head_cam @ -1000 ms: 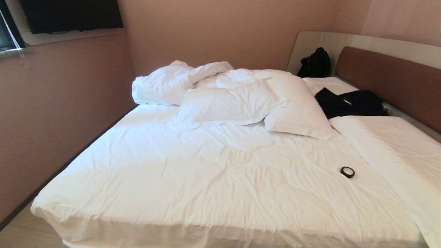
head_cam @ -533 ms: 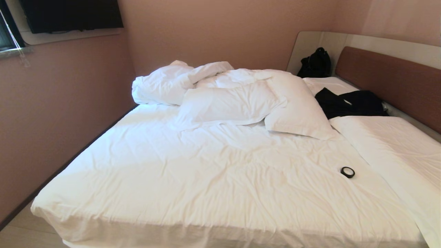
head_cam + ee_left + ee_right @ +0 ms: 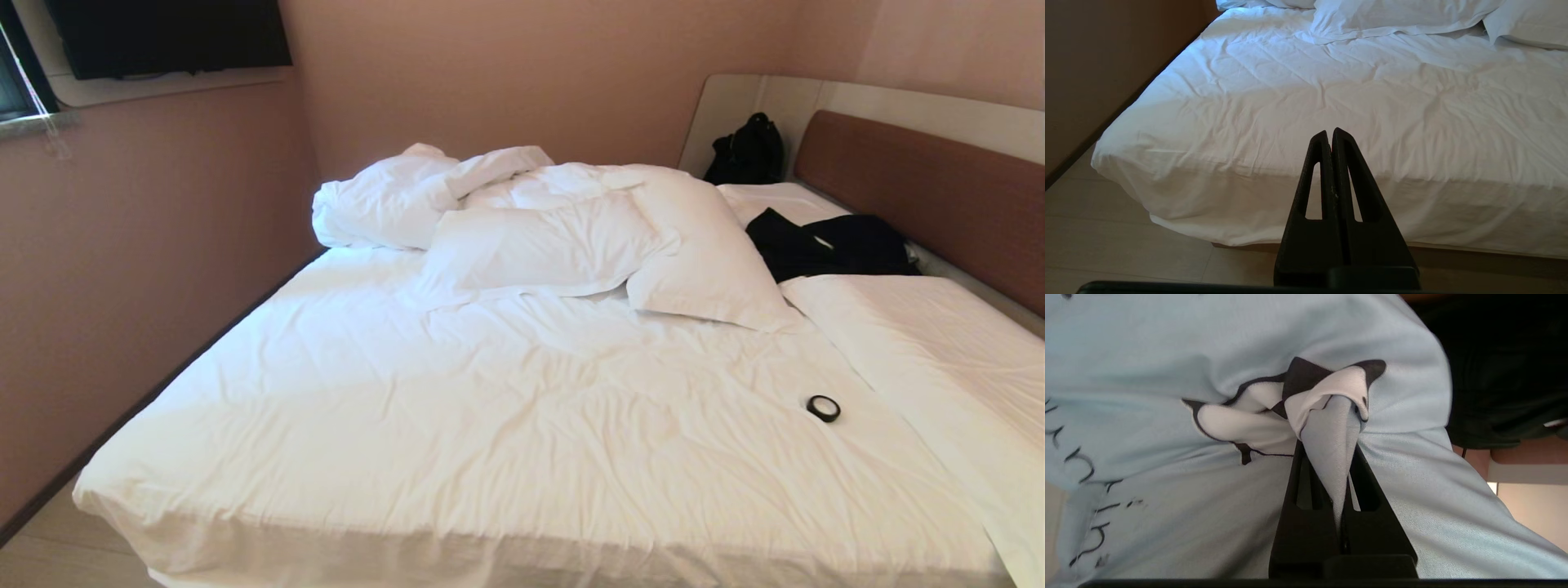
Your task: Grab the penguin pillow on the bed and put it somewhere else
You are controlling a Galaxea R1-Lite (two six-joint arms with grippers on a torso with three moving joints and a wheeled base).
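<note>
The penguin pillow fills the right wrist view: pale blue fabric with a black-and-white penguin print and dark lettering. My right gripper is shut on a bunched fold of it, and the cloth is pinched between the black fingers. Neither the pillow nor the right arm shows in the head view. The bed with wrinkled white sheets lies ahead. My left gripper is shut and empty, and it hangs in front of the foot edge of the bed.
A rumpled white duvet and plain white pillows lie at the far end. Black clothing and a black bag sit by the brown headboard. A small black ring rests on the sheet. A wall runs along the bed's left side.
</note>
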